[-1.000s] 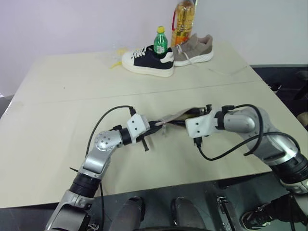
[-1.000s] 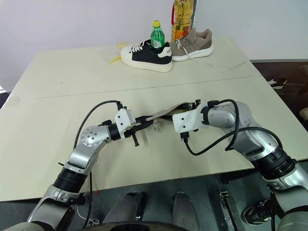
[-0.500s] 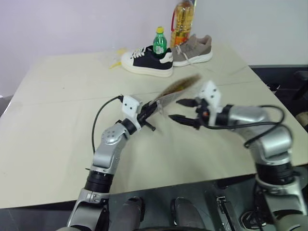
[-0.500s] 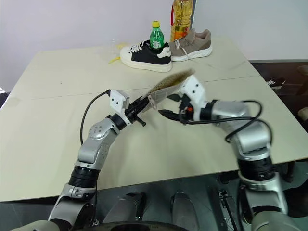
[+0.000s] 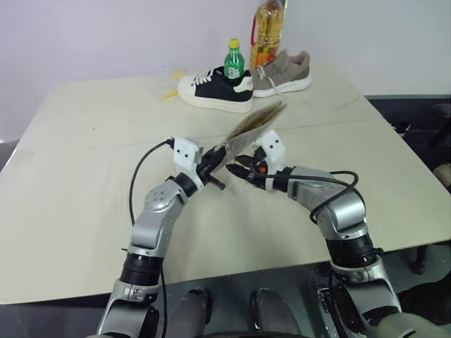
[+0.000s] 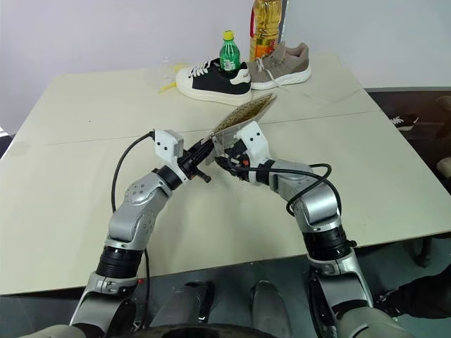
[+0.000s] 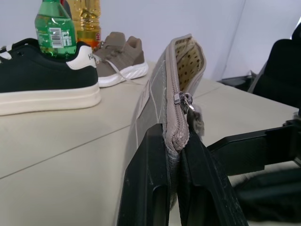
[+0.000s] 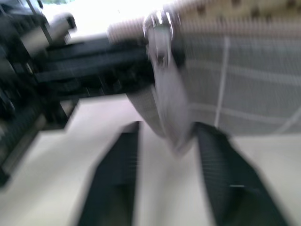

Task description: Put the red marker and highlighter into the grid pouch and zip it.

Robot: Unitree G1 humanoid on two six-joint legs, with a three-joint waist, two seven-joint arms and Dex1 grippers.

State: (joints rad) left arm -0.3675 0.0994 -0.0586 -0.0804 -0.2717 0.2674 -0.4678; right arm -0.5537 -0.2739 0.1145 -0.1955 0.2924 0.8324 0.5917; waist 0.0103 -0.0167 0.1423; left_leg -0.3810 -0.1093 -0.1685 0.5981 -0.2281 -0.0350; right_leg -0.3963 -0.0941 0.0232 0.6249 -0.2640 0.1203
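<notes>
We find the flat grey grid-lined fabric pouch [image 7: 162,94] pinched by the left gripper [image 7: 171,179] and lifted off the table. The right gripper [image 8: 164,181] has swung in, fingers parted astride the zip pull [image 8: 162,70]; zipping comes next.

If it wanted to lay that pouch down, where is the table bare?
Bare: the beige table left of the left gripper, and the stretch right of the right gripper. Crowded: the far edge, with the black-and-white sneaker, grey sneaker, green bottle and oil bottle.
</notes>
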